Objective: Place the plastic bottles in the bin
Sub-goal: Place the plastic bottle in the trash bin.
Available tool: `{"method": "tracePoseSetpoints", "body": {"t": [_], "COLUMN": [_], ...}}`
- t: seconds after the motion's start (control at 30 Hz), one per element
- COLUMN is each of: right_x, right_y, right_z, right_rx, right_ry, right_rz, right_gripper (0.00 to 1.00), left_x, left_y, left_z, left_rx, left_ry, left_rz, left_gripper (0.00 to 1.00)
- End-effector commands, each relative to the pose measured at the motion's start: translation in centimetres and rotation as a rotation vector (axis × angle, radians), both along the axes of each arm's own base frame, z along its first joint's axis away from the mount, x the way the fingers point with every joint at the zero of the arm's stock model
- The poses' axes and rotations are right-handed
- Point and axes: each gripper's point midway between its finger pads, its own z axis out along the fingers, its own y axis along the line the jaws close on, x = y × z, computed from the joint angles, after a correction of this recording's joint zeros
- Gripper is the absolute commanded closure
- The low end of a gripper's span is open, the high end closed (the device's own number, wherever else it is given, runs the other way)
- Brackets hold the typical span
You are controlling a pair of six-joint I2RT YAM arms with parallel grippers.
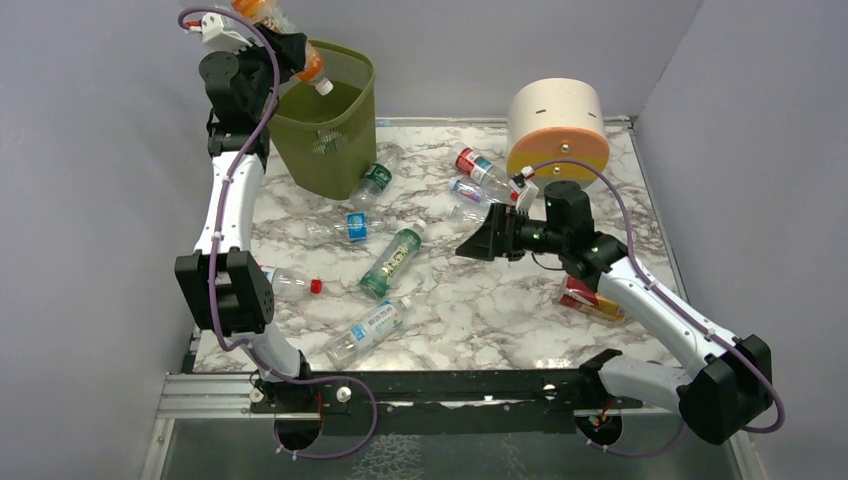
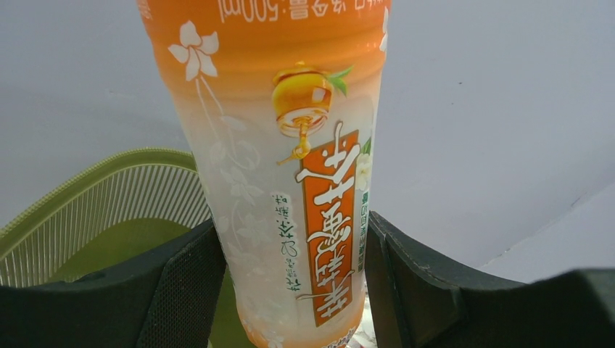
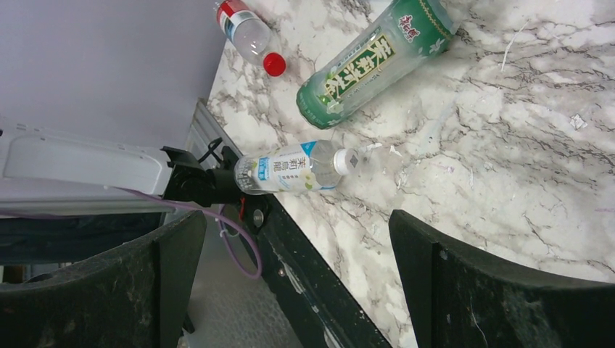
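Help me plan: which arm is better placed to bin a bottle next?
The left arm: its jaws hold the orange bottle above the bin; the right arm has open, empty jaws.

Orange bottle [image 1: 312, 68] tilted over olive bin [image 1: 345, 150], perhaps 7 bottles [image 1: 393, 260] lying scattered

You had a bench [image 1: 500, 310] topped in white marble pattern with grey veins. Plain pale grey panels closed it in: a back wall [image 1: 480, 50], a left wall [image 1: 90, 200] and a right wall [image 1: 760, 150]. A black rail [image 1: 450, 385] ran along the near edge. The light was even and the shadows were soft.
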Motion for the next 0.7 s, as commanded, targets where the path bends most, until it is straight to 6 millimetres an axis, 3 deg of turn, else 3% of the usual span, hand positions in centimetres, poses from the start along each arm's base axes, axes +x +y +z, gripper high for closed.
{"method": "tracePoseSetpoints", "body": {"t": [0.0, 0.4, 0.67], "right_x": [-0.7, -0.6, -0.6], "right_y": [0.0, 0.1, 0.1], "right_z": [0.8, 0.6, 0.5], "right_rx": [0.014, 0.013, 0.017], "right_ry": [-0.021, -0.014, -0.008], "right_rz": [0.023, 0.034, 0.029], "right_gripper": [0.0, 0.0, 0.0], "left_x": [1.7, 4.4, 4.3], "left_y": [0.5, 0.9, 0.9], "left_z": [-0.7, -7.3, -9.3], "left_rx": [0.011, 0.028, 0.025], "left_ry": [-0.03, 0.094, 0.13], "left_rz": [-0.015, -0.018, -0.018], "left_gripper": [0.31, 0.29, 0.21]}}
